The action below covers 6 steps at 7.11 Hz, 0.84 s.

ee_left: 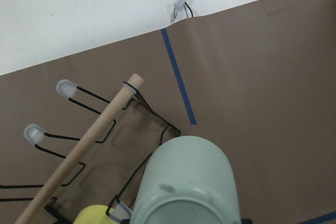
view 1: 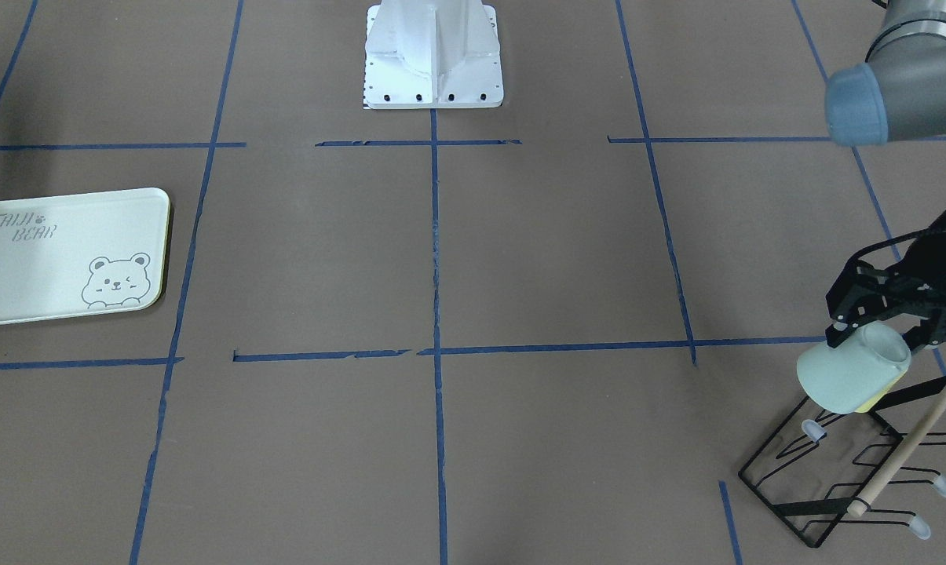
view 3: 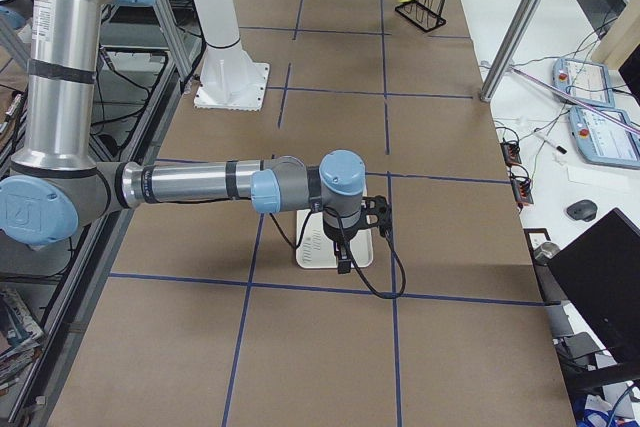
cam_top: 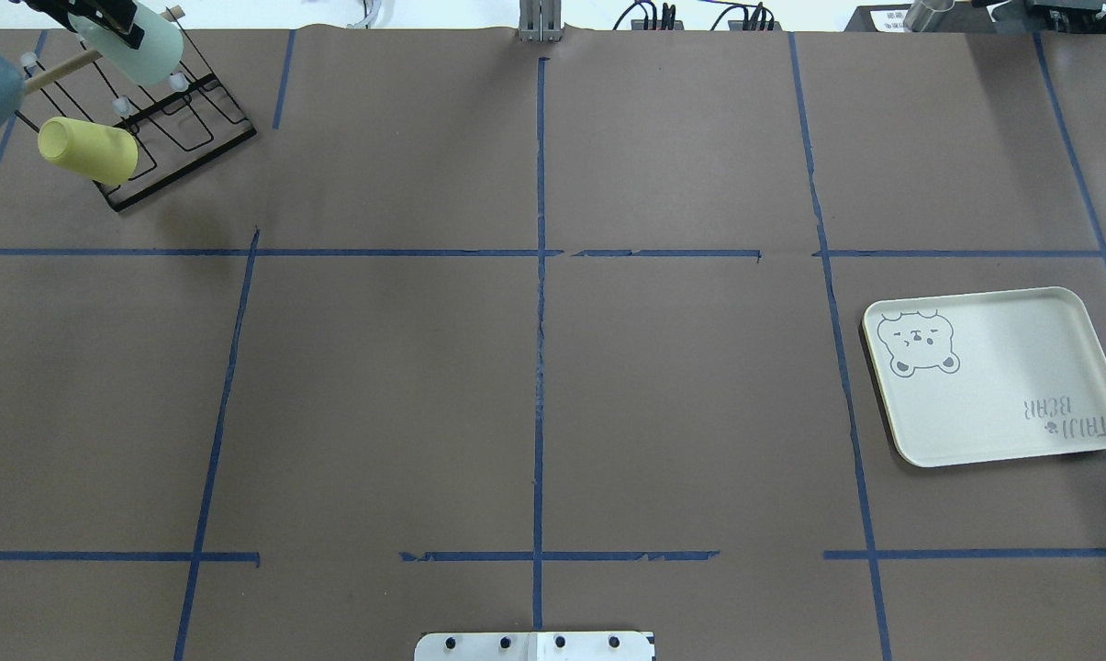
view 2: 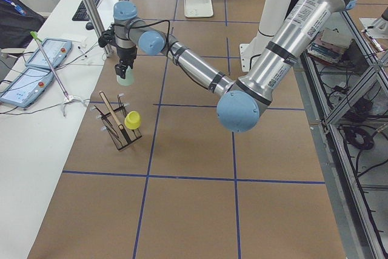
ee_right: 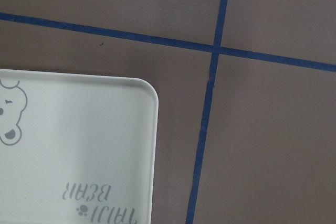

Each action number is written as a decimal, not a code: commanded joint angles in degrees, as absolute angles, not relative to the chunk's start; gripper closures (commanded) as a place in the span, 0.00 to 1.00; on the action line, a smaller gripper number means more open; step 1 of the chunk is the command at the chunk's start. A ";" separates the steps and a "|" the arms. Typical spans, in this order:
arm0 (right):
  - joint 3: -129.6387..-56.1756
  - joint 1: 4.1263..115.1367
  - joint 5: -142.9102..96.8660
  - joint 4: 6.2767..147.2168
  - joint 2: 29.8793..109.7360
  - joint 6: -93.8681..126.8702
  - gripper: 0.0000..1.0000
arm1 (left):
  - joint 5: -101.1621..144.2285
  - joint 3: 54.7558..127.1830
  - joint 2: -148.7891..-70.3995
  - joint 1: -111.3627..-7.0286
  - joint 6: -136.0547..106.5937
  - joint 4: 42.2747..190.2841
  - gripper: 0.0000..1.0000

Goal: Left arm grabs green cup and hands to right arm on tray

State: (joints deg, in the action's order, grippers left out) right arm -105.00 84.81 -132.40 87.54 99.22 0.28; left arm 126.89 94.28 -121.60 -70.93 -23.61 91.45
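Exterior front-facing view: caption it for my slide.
Left tool holds the green cup tilted above the wire rack; the tray lies far across the table.

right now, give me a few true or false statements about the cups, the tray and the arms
1. The left gripper holds the green cup. True.
2. The yellow cup sits on the tray. False: it is on the wire rack.
3. No cup is on the tray. True.
4. The green cup stands on the table. False: it is held up above the rack.
5. The right arm reaches to the rack. False: it is over by the tray, far from the rack.
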 commanded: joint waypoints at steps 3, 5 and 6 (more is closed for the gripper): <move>-106.61 78.86 -136.13 84.57 90.65 13.00 0.00 | 126.65 101.50 -113.07 -60.58 -56.00 112.84 0.57; -106.00 71.14 -136.32 62.96 88.34 40.79 0.00 | 126.39 101.51 -107.77 -57.06 -72.16 130.53 0.57; -106.00 67.45 -136.32 53.62 86.24 54.27 0.00 | 126.30 101.60 -107.58 -56.00 -80.08 136.43 0.57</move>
